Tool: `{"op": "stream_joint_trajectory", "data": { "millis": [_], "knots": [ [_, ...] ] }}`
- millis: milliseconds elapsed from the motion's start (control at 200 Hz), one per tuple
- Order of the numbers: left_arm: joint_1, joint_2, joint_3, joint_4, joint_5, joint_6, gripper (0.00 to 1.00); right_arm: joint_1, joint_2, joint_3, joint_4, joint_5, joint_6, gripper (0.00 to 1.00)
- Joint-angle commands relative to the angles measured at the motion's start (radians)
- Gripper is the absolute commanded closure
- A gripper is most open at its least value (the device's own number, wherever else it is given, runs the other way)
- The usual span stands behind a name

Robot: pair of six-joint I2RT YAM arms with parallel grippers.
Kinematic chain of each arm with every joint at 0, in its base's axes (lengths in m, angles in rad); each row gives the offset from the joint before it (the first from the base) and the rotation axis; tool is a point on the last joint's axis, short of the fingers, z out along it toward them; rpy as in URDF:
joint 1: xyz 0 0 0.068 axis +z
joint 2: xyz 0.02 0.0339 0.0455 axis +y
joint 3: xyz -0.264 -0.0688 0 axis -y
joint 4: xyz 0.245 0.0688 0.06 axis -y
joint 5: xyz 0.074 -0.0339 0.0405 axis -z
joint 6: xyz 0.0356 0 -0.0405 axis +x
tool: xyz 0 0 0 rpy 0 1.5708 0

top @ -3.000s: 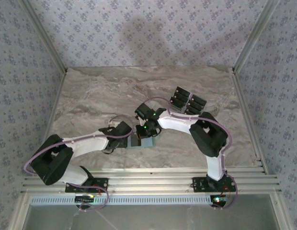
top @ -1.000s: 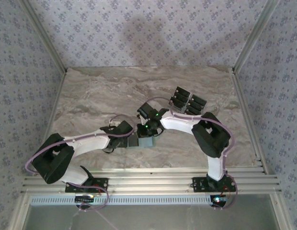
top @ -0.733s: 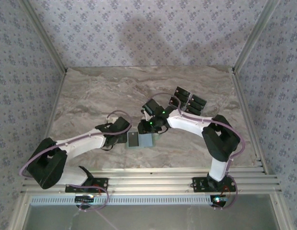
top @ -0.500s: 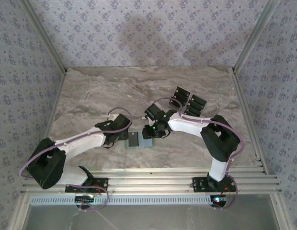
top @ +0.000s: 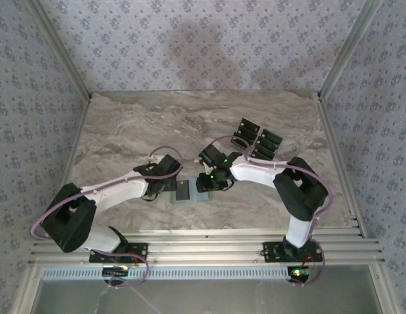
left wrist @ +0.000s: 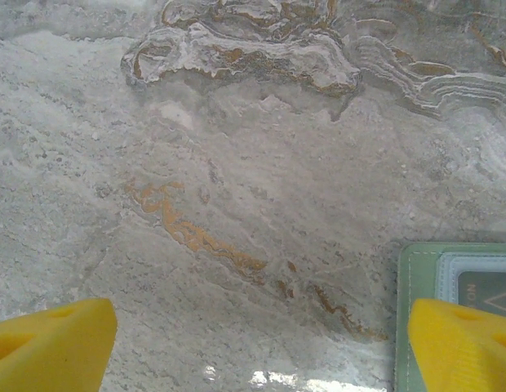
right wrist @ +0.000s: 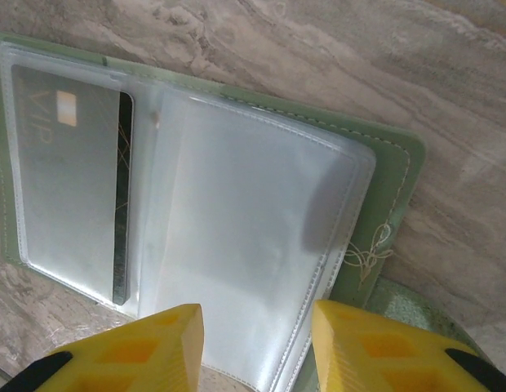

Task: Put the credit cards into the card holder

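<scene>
The pale sage-green rectangular card holder point(right wrist: 392, 188) is seen lying open and flat on the marbled grey-and-tan table point(top: 124, 131), toward the front middle, between the two wrists. One thin dark card marked VIP point(right wrist: 65, 188) is lodged in the clear plastic pocket on the holder's left half, and a second clear sleeve is spread across the rest. The right gripper point(right wrist: 255, 351) is held directly over the holder's right half. Its yellow fingers point(right wrist: 126, 351) are parted, the plastic sleeve is visible through the gap and nothing is pinched. Whether the tips touch the plastic cannot be told. The left gripper point(left wrist: 253, 347) is held low over bare table just beside the holder. Its yellow fingers point(left wrist: 49, 343) are spread wide, with only stone pattern between them, and the holder's green corner is caught beside one tip. The loose black rectangular credit cards point(top: 257, 139) are seen clustered in tilted rows at the far right, behind the right arm and well apart from the holder.
</scene>
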Motion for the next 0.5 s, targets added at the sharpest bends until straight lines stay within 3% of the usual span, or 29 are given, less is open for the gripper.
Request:
{"op": "stream_joint_trajectory", "data": {
  "millis": [0,495],
  "knots": [
    [0.003,0.011,0.02,-0.001,0.012,0.005,0.08,-0.005,0.021,-0.014,0.017,-0.001,0.009,0.58],
    [0.002,0.017,0.002,0.024,0.022,-0.001,0.08,-0.002,0.033,0.012,0.064,-0.076,0.024,0.59]
  ]
}}
